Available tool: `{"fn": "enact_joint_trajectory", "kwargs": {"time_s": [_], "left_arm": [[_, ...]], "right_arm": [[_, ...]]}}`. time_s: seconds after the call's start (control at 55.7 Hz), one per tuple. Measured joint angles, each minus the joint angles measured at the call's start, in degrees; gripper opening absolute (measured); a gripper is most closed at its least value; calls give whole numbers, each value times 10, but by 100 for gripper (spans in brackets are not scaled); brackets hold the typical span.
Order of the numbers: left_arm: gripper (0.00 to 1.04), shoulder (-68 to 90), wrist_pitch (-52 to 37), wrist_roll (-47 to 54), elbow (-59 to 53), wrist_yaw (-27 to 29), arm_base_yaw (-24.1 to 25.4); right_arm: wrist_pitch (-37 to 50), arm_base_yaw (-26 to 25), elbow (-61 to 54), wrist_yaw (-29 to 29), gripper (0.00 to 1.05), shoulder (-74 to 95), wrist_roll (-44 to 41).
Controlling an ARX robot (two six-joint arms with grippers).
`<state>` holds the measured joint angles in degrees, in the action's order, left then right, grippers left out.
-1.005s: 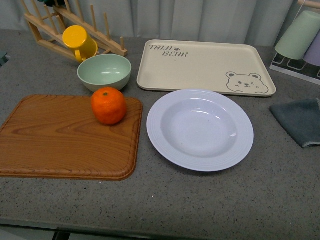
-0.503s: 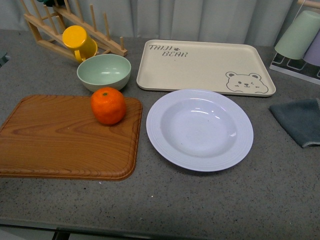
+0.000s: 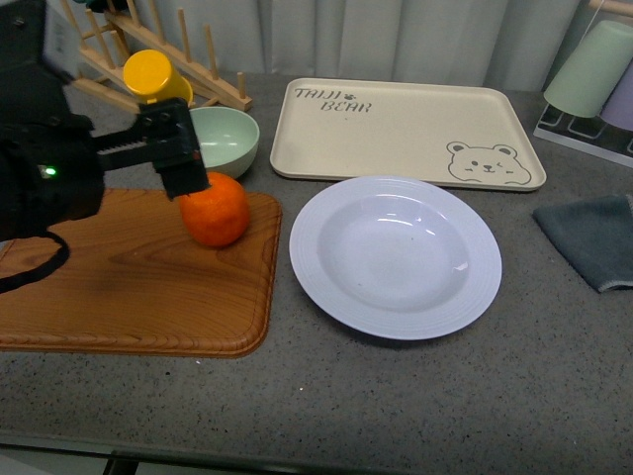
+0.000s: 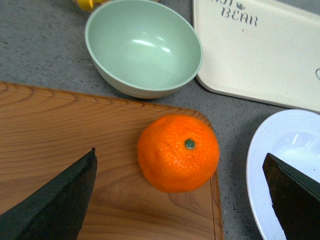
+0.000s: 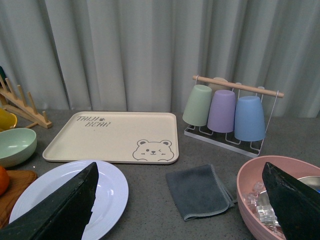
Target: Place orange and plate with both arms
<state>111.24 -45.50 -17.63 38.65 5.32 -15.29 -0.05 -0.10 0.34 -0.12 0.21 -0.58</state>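
Observation:
The orange (image 3: 218, 213) sits on the far right corner of a wooden board (image 3: 119, 287). My left gripper (image 3: 186, 168) hangs open just above it. In the left wrist view the orange (image 4: 172, 162) lies between the spread fingers of the left gripper (image 4: 179, 154), untouched. The pale lavender plate (image 3: 396, 255) lies empty on the counter to the right of the board. My right gripper (image 5: 180, 167) is open and empty, held up off the counter, with the plate (image 5: 60, 200) showing by one finger. The right arm is outside the front view.
A mint-green bowl (image 3: 227, 137) and a yellow mug (image 3: 151, 73) on a wooden rack stand behind the board. The beige bear tray (image 3: 406, 129) lies behind the plate. A grey cloth (image 3: 593, 242), hanging cups (image 5: 222, 110) and a pink bowl (image 5: 247, 187) are at the right.
My left arm has come into the front view from the left and now hovers over the orange. Orange and plate have not moved.

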Motion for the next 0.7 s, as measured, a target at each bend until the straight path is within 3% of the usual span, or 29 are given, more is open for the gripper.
{"fn": "enact_joint_trajectory", "kwargs": {"time_s": [0.197, 0.61, 0.7], "left_arm": [[98, 83, 19, 24, 72, -31, -12], [98, 167, 44, 41, 150, -26, 4], [89, 170, 47, 40, 156, -26, 5]], "right_arm": [[0, 0, 0, 0, 96, 0, 0], [0, 0, 0, 0, 96, 0, 0], [0, 0, 0, 0, 96, 0, 0]]}}
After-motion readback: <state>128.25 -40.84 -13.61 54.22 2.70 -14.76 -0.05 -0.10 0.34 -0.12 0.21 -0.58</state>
